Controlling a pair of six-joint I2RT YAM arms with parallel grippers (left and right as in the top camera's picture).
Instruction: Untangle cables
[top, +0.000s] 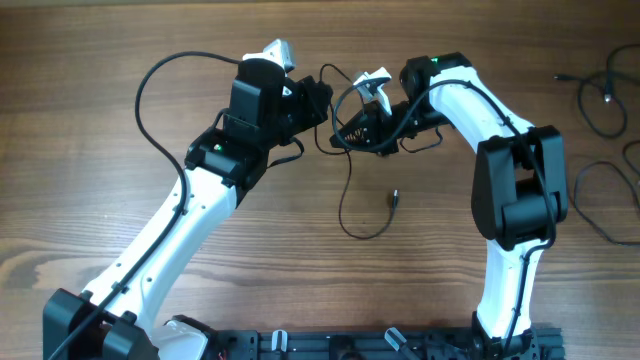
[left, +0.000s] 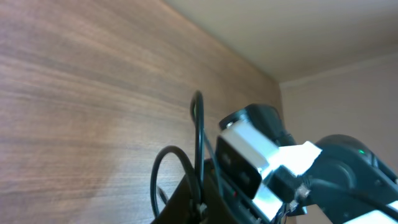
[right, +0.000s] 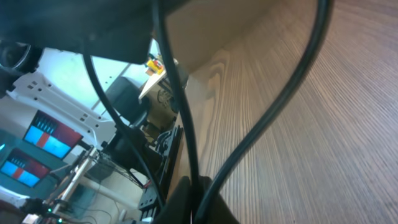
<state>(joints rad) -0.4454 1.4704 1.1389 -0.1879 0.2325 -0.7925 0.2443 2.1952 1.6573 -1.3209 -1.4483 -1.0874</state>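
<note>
A knot of thin black cables (top: 349, 128) hangs between my two grippers at the table's far middle. One strand drops from it in a loop (top: 358, 228) and ends in a small silver-tipped plug (top: 394, 197). My left gripper (top: 318, 100) is shut on a cable; in the left wrist view the cord (left: 198, 127) rises straight out of the gripper (left: 200, 208). Just to its right, my right gripper (top: 364, 128) is shut on a cable. In the right wrist view one cord (right: 180, 106) runs up from that gripper (right: 200, 202) and a second (right: 280, 106) curves off right.
More loose black cords (top: 600, 95) lie at the table's far right edge. The right arm's white and black wrist (left: 261, 155) shows at the lower right of the left wrist view close by. Bare wooden table (top: 90, 110) lies to the left and in front.
</note>
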